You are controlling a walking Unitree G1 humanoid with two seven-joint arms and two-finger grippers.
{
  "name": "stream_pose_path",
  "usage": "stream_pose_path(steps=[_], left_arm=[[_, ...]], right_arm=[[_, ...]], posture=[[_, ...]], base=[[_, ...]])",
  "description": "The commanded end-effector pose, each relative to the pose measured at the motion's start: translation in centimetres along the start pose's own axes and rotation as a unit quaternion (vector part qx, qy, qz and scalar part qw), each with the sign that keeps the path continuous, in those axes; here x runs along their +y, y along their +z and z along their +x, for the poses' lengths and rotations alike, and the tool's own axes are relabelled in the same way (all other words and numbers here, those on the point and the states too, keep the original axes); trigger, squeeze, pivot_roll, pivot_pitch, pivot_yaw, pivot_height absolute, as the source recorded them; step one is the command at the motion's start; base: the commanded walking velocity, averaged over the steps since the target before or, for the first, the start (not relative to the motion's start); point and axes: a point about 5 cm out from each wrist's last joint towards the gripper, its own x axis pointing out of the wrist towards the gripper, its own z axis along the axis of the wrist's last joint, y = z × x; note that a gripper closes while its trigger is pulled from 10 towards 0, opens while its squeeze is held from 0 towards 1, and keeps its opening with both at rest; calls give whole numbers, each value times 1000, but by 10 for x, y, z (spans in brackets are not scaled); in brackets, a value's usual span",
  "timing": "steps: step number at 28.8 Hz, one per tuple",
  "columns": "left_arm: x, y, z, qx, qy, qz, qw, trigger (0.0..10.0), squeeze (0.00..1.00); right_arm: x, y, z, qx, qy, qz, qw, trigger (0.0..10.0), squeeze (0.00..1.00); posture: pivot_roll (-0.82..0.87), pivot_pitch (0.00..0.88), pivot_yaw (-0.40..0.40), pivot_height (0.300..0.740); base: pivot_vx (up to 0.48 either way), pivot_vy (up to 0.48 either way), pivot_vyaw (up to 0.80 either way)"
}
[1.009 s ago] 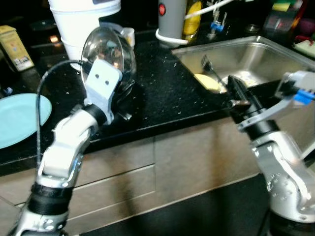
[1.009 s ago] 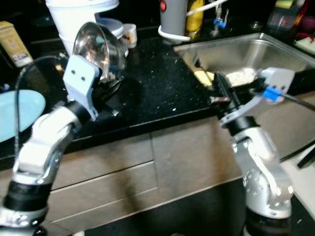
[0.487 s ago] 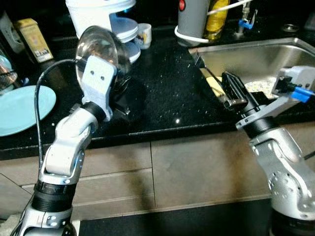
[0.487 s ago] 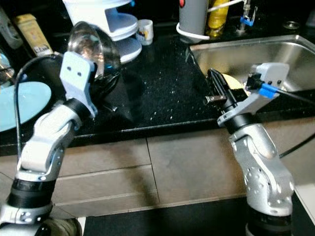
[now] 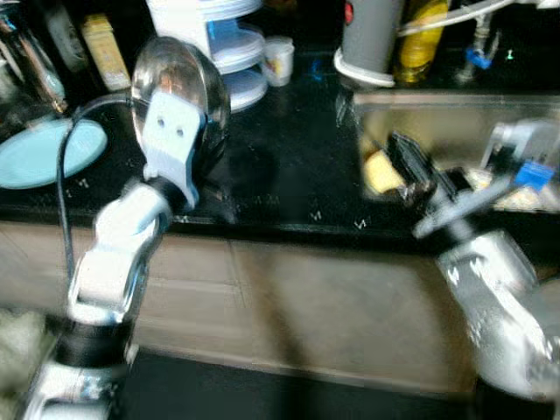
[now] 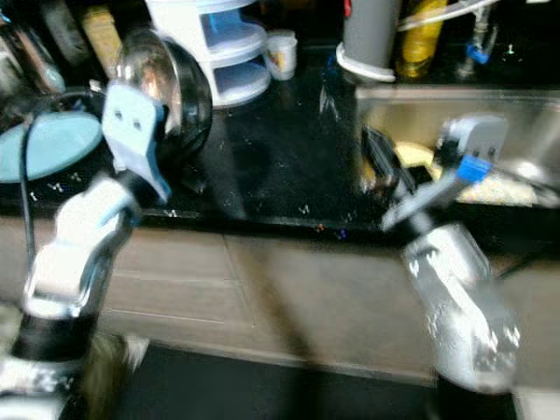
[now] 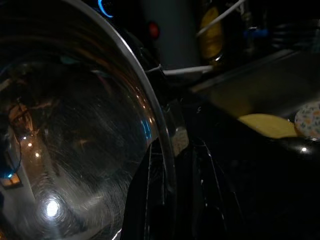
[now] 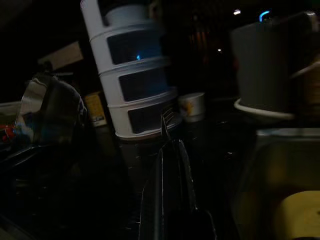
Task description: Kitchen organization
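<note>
A shiny steel bowl [image 5: 185,83] is held tilted on its side above the black countertop [image 5: 280,166], and my left gripper [image 7: 172,167] is shut on its rim. In the left wrist view the bowl's curved wall [image 7: 75,140] is very close. Over the counter's front edge, by the sink [image 5: 455,118], my right gripper [image 5: 409,171] is shut on a fork [image 8: 163,125]. The fork's tines point toward the white tiered stand [image 8: 132,85]. Both eye views are blurred.
A light blue plate [image 5: 48,153] lies at the counter's left. The white tiered stand [image 5: 214,39] and a small cup [image 5: 280,61] stand at the back, with a grey cylinder [image 5: 372,39] and a yellow bottle [image 5: 422,39] beside the sink. A yellow plate [image 5: 381,171] lies in the sink.
The whole picture has shifted and blurred, so the camera has moved; more of the counter's left side shows. Both arms keep their pose and their hold.
</note>
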Motion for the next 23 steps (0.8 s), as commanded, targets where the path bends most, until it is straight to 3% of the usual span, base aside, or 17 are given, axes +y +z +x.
stream_pose_path(steps=[1, 3, 23], left_arm=[[0, 6, 0, -14, 0, 4, 1000, 10000, 0], [0, 6, 0, -14, 0, 4, 1000, 10000, 0], [-5, 9, 1, -21, -13, -6, 1000, 10000, 0]], right_arm=[[-2, 0, -1, 3, -6, -4, 1000, 10000, 0], [-2, 0, -1, 3, -6, -4, 1000, 10000, 0], [-2, -1, 0, 7, -14, -10, 1000, 10000, 0]], posture=[[-19, 0, 22, 740], [-19, 0, 22, 740], [-20, 0, 24, 740]], base=[[0, -390, 0], [0, -390, 0], [0, 0, 0]])
